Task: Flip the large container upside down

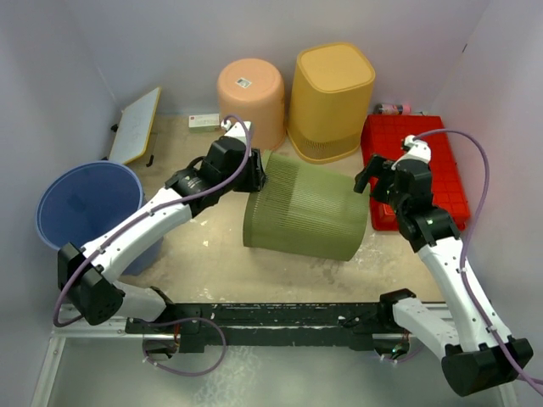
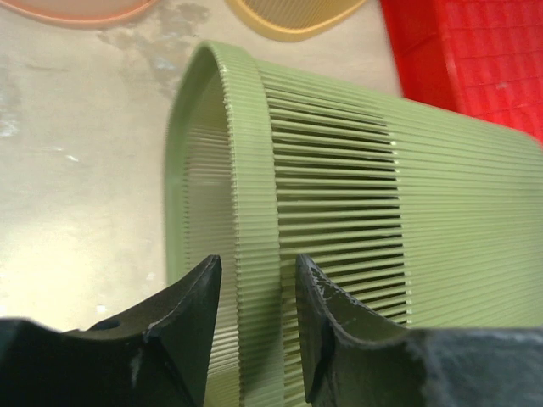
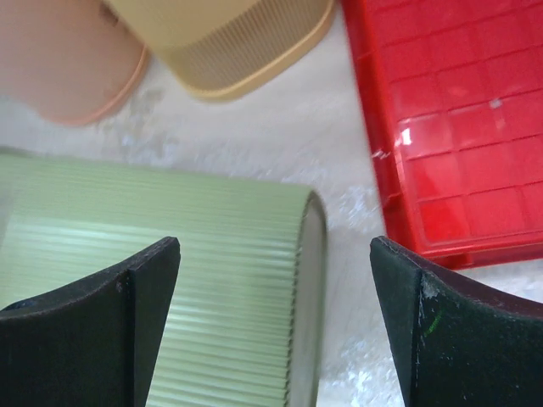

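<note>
Green container (image 2: 339, 170) partly behind left tool (image 2: 257, 267), blue bucket (image 1: 81, 203) partly behind left arm (image 1: 153, 222), far pink item (image 1: 392, 108) unidentifiable

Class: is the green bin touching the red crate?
Apart. The right wrist view shows a strip of bare table between the green bin and the red crate.

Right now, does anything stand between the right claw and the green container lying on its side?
Nothing visible does. The right claw hangs open just above the green container, at its right end. The red crate lies beside it, not between.
</note>
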{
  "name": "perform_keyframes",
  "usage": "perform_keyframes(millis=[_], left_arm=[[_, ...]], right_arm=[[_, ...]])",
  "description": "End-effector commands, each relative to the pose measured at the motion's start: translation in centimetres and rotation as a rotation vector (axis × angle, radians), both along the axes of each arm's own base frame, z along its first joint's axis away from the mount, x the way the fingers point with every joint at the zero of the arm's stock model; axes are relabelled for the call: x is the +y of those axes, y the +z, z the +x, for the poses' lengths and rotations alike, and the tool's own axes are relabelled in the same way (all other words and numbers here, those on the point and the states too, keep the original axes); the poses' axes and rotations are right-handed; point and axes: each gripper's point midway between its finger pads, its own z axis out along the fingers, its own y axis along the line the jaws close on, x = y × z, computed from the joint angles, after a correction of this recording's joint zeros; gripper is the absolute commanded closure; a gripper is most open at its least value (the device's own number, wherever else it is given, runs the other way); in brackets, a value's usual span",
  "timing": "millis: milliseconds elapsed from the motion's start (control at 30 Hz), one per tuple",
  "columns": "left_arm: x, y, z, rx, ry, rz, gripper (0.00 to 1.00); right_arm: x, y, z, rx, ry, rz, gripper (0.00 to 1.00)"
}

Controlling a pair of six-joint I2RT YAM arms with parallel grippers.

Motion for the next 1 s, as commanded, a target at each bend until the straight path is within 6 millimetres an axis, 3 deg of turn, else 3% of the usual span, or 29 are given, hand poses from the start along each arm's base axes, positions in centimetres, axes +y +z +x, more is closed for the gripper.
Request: perform_keyframes(millis=[0, 100, 200, 333, 600, 767, 967], left_arm=[[2.7, -1.1, 0.5, -0.014, 0.014, 0.205, 0.58], [2.6, -0.6, 0.6, -0.021, -0.001, 0.217, 0.57], [2.5, -0.2, 0.7, -0.030, -0.002, 0.214, 0.56], [2.7, -1.2, 0.8, -0.018, -0.002, 0.230, 0.58], [2.6, -3.4, 1.2, 0.007, 0.001, 0.265, 0.59], [2.0, -4.2, 1.7, 0.010, -0.006, 0.264, 0.59], [0.8, -4.4, 2.5, 0.000, -0.025, 0.241, 0.59]], right_arm=[[3.9, -2.0, -1.1, 0.105, 0.206, 0.089, 0.05], [5.2, -3.8, -1.8, 0.214, 0.260, 0.134, 0.04], [5.2, -5.2, -2.7, 0.288, 0.264, 0.238, 0.03], [6.4, -5.2, -3.7, 0.290, 0.334, 0.454, 0.04], [9.0, 1.3, -5.0, 0.137, 0.534, 0.514, 0.05], [10.0, 4.1, -5.9, 0.089, 0.628, 0.537, 0.05], [10.6, 7.7, -5.5, -0.030, 0.695, 0.534, 0.05]])
